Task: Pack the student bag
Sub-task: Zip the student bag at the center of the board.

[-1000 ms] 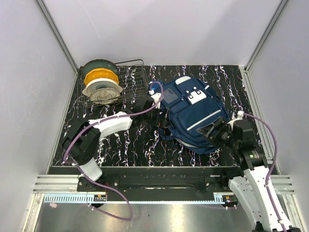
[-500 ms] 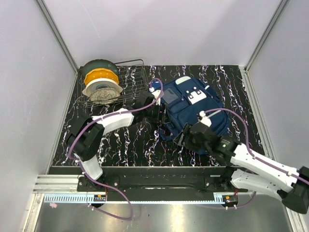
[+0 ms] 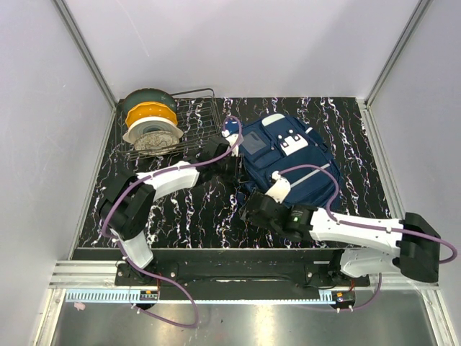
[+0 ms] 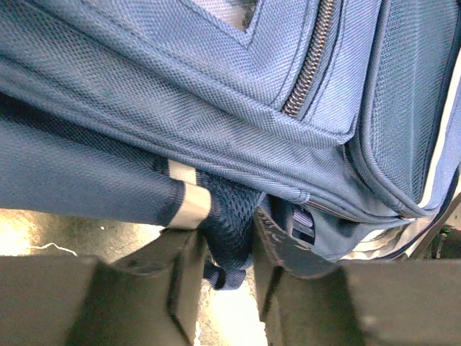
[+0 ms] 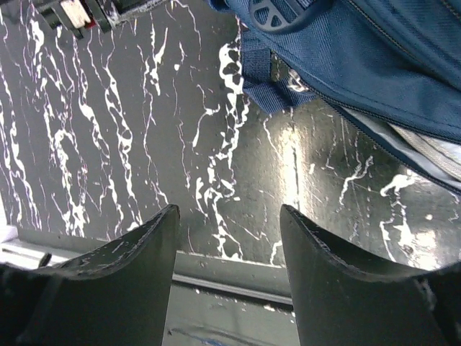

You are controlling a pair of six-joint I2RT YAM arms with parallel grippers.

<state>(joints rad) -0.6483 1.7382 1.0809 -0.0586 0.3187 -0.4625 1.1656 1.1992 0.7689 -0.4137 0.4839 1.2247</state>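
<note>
Pinching mesh strap (image 4: 225, 216) on the student bag (image 3: 268, 157), left gripper (image 4: 227, 252) holds; right gripper (image 5: 228, 216) gapes.

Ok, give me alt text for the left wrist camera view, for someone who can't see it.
Close-up of the navy student bag filling the frame, a metal zipper at upper right. At the bottom, the left pincer squeezes a dark mesh strap of the bag between its two dark fingers.

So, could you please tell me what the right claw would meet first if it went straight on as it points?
Most likely the black marbled table, just short of the student bag. The right claw is open and empty, though depth is unclear.
</note>
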